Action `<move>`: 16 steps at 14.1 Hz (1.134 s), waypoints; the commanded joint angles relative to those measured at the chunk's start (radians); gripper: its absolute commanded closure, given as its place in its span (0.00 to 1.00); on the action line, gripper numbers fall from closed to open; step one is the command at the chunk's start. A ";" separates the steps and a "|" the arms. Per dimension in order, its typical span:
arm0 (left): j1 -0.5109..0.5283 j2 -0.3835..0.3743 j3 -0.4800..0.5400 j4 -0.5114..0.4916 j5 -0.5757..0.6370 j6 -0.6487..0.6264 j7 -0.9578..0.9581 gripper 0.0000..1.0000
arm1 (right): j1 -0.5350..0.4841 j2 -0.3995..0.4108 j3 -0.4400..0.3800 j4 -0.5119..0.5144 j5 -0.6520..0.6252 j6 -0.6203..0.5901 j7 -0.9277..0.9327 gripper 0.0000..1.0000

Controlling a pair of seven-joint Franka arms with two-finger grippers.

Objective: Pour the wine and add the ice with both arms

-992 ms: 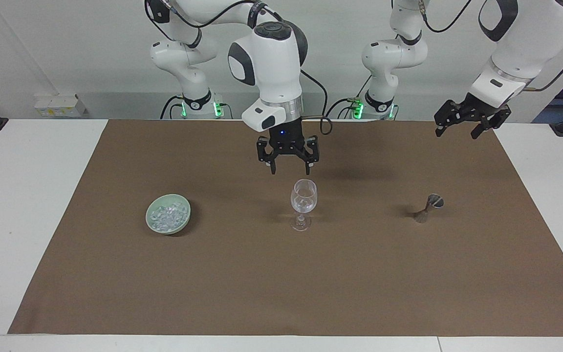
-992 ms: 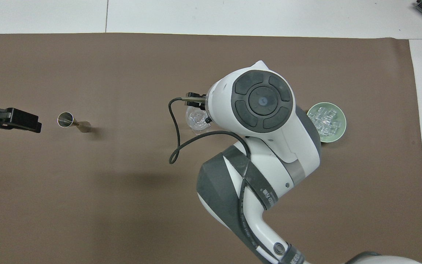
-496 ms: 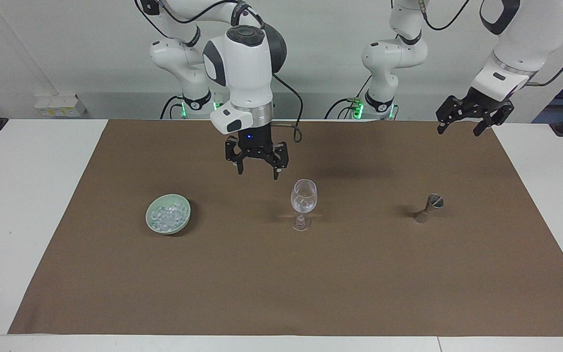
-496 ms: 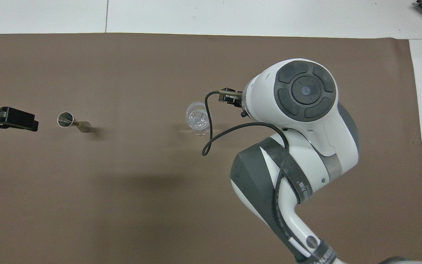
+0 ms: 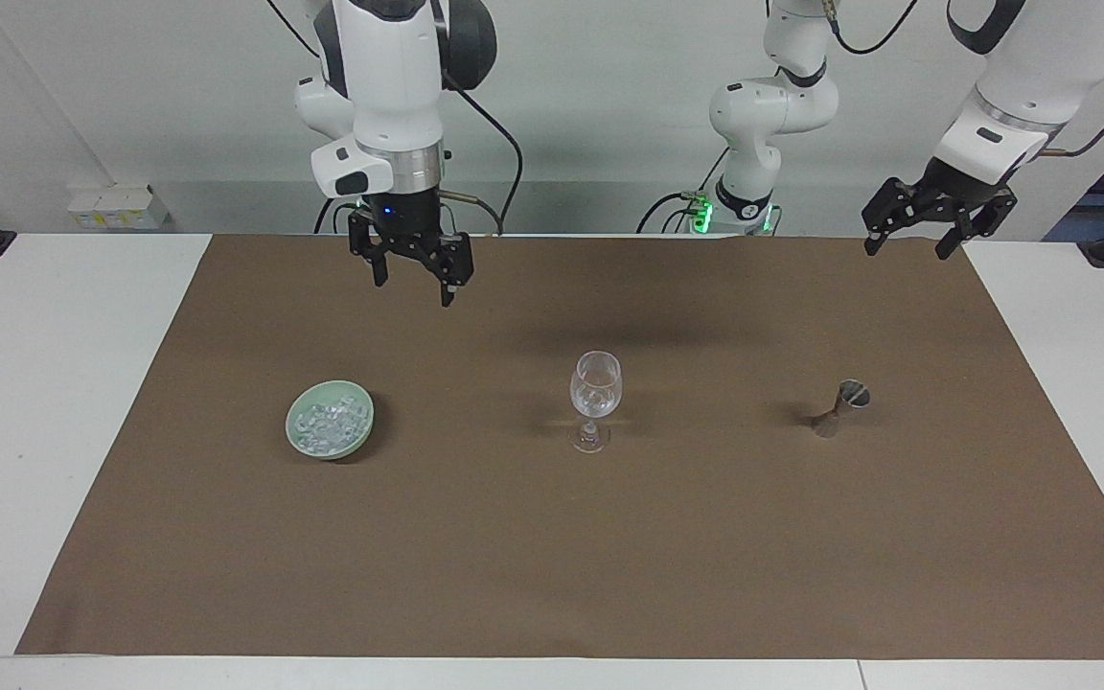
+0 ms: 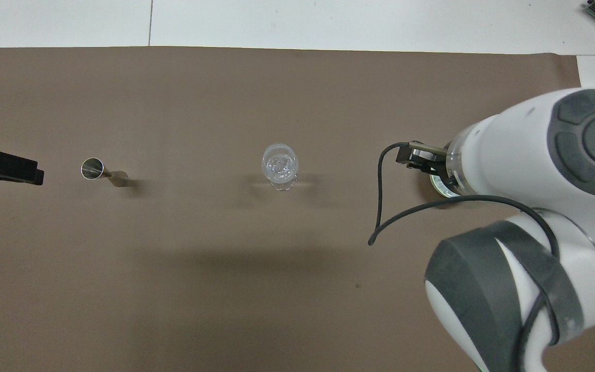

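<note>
A clear stemmed wine glass [image 5: 595, 398] [image 6: 279, 165] stands mid-mat with glassy glints inside its bowl. The ice [image 5: 327, 422] lies heaped in a pale green bowl [image 5: 357, 436] toward the right arm's end; in the overhead view the right arm [image 6: 561, 181] hides all but a sliver of the bowl [image 6: 438, 188]. My right gripper [image 5: 414, 287] hangs open and empty, raised over the mat near the bowl. A small metal jigger [image 5: 844, 402] [image 6: 93, 169] stands toward the left arm's end. My left gripper [image 5: 907, 251] [image 6: 5, 168] is open and empty, high over the mat's corner there. No wine shows.
A brown mat [image 5: 552, 556] covers most of the white table [image 5: 34, 383]. A black cable [image 6: 380, 206] loops down from the right wrist. Small white boxes [image 5: 116, 206] sit at the table's edge by the wall.
My right gripper has swung from above the wine glass toward the right arm's end and risen, still open. The left gripper has drawn slightly up and outward.
</note>
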 commanded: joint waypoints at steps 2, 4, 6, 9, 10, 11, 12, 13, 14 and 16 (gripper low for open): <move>0.001 -0.012 0.003 0.000 -0.008 -0.002 -0.001 0.00 | -0.082 -0.089 0.005 -0.078 0.075 -0.013 -0.164 0.00; 0.001 -0.012 0.005 0.000 -0.008 -0.002 -0.001 0.00 | -0.114 -0.086 0.005 -0.034 0.079 -0.046 -0.209 0.00; 0.001 -0.013 0.005 0.000 -0.008 -0.002 -0.001 0.00 | -0.151 -0.050 0.005 0.046 0.077 -0.102 -0.319 0.00; 0.001 -0.013 0.005 0.000 -0.008 -0.002 -0.001 0.00 | -0.162 0.009 -0.020 0.157 0.103 -0.200 -0.401 0.00; 0.001 -0.013 0.005 -0.002 -0.008 -0.002 -0.001 0.00 | -0.157 0.018 -0.032 0.175 0.126 -0.206 -0.399 0.00; 0.001 -0.013 0.005 0.000 -0.008 -0.002 -0.001 0.00 | -0.157 0.021 -0.034 0.181 0.132 -0.209 -0.399 0.00; 0.001 -0.013 0.005 0.000 -0.008 -0.002 -0.001 0.00 | -0.157 0.027 -0.040 0.183 0.135 -0.209 -0.401 0.00; 0.001 -0.013 0.005 0.000 -0.008 -0.002 -0.001 0.00 | -0.152 0.035 -0.063 0.183 0.135 -0.211 -0.401 0.00; 0.001 -0.013 0.005 0.000 -0.008 -0.002 -0.001 0.00 | -0.145 0.038 -0.077 0.189 0.141 -0.208 -0.404 0.00; 0.001 -0.013 0.005 0.000 -0.008 -0.002 -0.001 0.00 | -0.143 0.041 -0.089 0.197 0.161 -0.208 -0.411 0.00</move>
